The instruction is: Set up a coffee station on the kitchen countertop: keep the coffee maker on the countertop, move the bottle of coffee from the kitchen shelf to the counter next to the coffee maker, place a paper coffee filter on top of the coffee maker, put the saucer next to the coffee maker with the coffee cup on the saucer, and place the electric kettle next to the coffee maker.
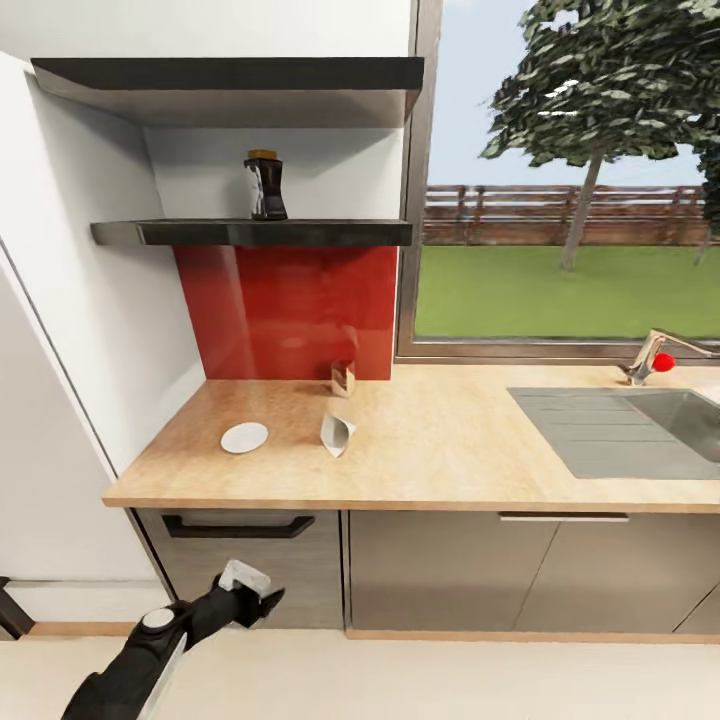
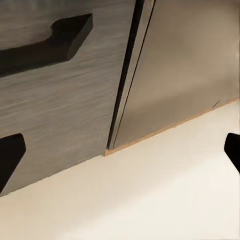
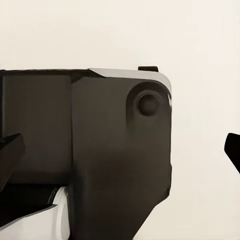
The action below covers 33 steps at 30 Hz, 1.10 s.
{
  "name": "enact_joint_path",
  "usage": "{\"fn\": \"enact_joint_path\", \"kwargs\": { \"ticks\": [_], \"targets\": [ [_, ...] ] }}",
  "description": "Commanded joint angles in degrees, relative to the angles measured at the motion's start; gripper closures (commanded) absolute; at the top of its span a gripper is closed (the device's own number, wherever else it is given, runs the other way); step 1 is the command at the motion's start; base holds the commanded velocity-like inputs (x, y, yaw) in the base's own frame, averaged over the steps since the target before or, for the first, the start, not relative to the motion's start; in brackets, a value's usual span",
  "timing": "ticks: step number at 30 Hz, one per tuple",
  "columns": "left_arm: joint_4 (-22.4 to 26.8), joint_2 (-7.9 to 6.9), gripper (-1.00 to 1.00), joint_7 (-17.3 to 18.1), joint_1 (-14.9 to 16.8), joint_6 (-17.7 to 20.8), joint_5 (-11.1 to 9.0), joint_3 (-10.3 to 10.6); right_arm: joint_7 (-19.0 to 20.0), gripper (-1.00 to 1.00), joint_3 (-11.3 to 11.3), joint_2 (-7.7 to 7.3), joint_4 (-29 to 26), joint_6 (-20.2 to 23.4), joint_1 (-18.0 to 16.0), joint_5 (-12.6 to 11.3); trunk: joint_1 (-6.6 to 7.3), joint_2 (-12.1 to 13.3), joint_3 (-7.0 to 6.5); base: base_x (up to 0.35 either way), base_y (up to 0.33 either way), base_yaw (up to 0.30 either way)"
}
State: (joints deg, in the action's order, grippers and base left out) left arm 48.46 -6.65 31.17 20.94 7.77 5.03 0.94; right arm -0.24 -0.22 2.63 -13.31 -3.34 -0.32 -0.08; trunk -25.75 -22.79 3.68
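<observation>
On the kitchen shelf (image 1: 270, 233), upper left, the bottle of coffee (image 1: 265, 186) stands untouched. Below, on the countertop (image 1: 450, 450), the saucer (image 1: 244, 437) lies left of the toppled paper coffee filter (image 1: 337, 435), near but apart. My left claw (image 1: 252, 590) hangs low by the cabinet front, fingers spread, holding nothing. My right claw (image 3: 120, 165): tips wide apart at the frame edges, empty. I judge fetching the bottle is in hand; that needs a high reach. A small brown item by the red backsplash is unclear.

Head cam sits high, looking forward and down at the table (image 1: 450, 440) and window. Left wrist cam is right up against the cabinet front (image 2: 55, 95) near the floor; head view shares it. Right wrist cam stares at the robot's own dark body (image 3: 100, 160) over floor.
</observation>
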Motion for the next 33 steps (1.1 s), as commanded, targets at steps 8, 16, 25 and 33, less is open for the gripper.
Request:
{"fn": "enact_joint_path", "kwargs": {
  "ticks": [8,16,25,33],
  "targets": [
    [0.14,-3.42,-1.00,18.02,14.15,13.47,0.02,-0.22,0.01,-1.00,0.09,0.01,0.03,-0.14,-0.04,0.07,-0.03,-0.13,0.14,0.000,0.000,-0.001],
    [0.14,-3.89,-1.00,19.81,22.80,19.20,0.63,-0.23,-0.08,-1.00,0.22,0.01,-0.04,-0.09,-0.03,0.16,-0.03,-0.13,0.14,0.000,0.000,0.000],
    [0.14,-3.65,-1.00,5.11,22.32,18.13,0.58,0.02,-0.11,-1.00,-0.08,-0.56,-0.10,0.16,-0.03,0.08,-0.03,-0.13,0.14,0.000,0.000,0.000],
    [0.14,-3.15,-1.00,4.11,22.30,18.07,0.59,0.14,-0.07,-1.00,0.31,-0.80,-0.02,0.77,-0.03,0.43,-0.03,-0.13,0.14,0.150,0.000,0.000]
  ]
}}
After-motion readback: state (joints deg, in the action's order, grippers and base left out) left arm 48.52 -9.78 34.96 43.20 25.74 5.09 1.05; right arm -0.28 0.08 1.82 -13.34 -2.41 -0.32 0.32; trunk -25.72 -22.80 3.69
